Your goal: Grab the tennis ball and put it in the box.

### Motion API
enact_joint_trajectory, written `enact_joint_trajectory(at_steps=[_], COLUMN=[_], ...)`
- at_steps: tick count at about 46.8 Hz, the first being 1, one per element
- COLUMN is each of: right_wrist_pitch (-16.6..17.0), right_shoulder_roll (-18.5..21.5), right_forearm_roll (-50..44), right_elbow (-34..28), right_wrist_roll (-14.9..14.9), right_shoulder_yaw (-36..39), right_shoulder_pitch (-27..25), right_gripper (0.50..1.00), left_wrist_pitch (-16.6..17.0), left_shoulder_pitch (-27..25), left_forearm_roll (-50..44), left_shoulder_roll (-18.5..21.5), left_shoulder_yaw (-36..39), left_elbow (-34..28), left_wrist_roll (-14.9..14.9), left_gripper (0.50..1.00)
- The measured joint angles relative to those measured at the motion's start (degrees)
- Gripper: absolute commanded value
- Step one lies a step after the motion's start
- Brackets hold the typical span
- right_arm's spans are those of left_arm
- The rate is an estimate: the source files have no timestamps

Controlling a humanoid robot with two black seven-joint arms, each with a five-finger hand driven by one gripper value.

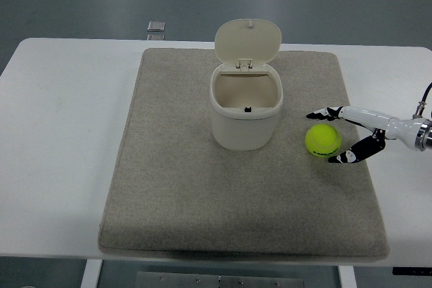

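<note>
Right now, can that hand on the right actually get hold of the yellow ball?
Probably yes. The right hand has its fingers spread on both sides of the tennis ball, which sits alone on the mat, clear of the box. Nothing blocks it.

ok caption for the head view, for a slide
Right hand open around the tennis ball on the mat, beside the open box.

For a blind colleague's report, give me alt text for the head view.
The right hand brackets a tennis ball on a grey mat, fingers open around it. Left of the ball stands a cream box, lid up, on the same mat.
</note>
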Motion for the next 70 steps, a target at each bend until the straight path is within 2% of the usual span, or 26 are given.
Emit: enact_joint_trajectory(at_steps=[2, 8, 13, 25, 31, 34, 41, 45, 47, 56, 63, 70], right_wrist_pitch=[0.0, 0.0, 0.0, 0.0, 0.0, 0.0, 0.0, 0.0, 0.0, 0.16, 0.51, 0.61], right_shoulder_roll=[0.08, 0.61, 0.68, 0.76, 0.76, 0.76, 0.72, 0.43, 0.13, -1.94, -4.01, -5.37], right_forearm_roll=[-0.31, -0.67, -0.75, -1.2, -1.21, -1.21, -1.21, -1.08, -0.77, 0.12, 1.47, 1.69], right_elbow=[-0.01, -0.08, -0.1, -0.11, -0.11, -0.11, -0.11, -0.11, -0.1, 0.4, 1.33, 3.31], right_wrist_roll=[0.0, 0.0, 0.0, 0.0, 0.0, 0.0, 0.0, 0.0, 0.03, 0.63, 4.63, 6.36], right_shoulder_yaw=[0.0, -0.01, -0.07, -0.09, -0.09, -0.09, -0.03, 0.07, 0.11, 0.78, 0.82, 0.98], right_shoulder_pitch=[0.0, -0.08, -0.08, -0.25, -0.26, -0.26, -0.26, -0.24, -0.22, 0.49, 1.8, 3.13], right_gripper=[0.901, 0.836, 0.805, 0.801, 0.776, 0.744, 0.633, 0.533, 0.505, 0.5, 0.5, 0.5], left_wrist_pitch=[0.0, 0.0, 0.0, 0.0, 0.0, 0.0, 0.0, 0.0, 0.0, 0.0, 0.0, 0.0], left_shoulder_pitch=[0.0, 0.02, 0.03, 0.02, 0.02, 0.0, 0.01, 0.02, 0.02, 0.02, 0.02, 0.0], left_forearm_roll=[0.0, 0.02, 0.02, 0.03, 0.03, 0.03, 0.03, 0.0, 0.0, 0.0, 0.0, 0.04], left_shoulder_roll=[0.0, 0.0, 0.0, 0.0, 0.0, 0.0, 0.0, 0.0, 0.0, 0.0, 0.0, 0.0], left_shoulder_yaw=[0.01, 0.01, 0.01, 0.01, 0.01, 0.02, 0.01, 0.02, 0.01, 0.01, 0.0, 0.01], left_elbow=[0.0, 0.0, 0.0, 0.0, 0.0, 0.0, 0.0, 0.0, 0.0, 0.0, 0.0, 0.0], left_wrist_roll=[-0.01, 0.0, 0.0, -0.01, -0.01, 0.0, -0.01, 0.0, -0.01, -0.01, -0.01, -0.01], left_gripper=[0.996, 0.996, 0.996, 0.996, 0.996, 0.996, 0.996, 0.996, 0.996, 0.996, 0.996, 0.996])
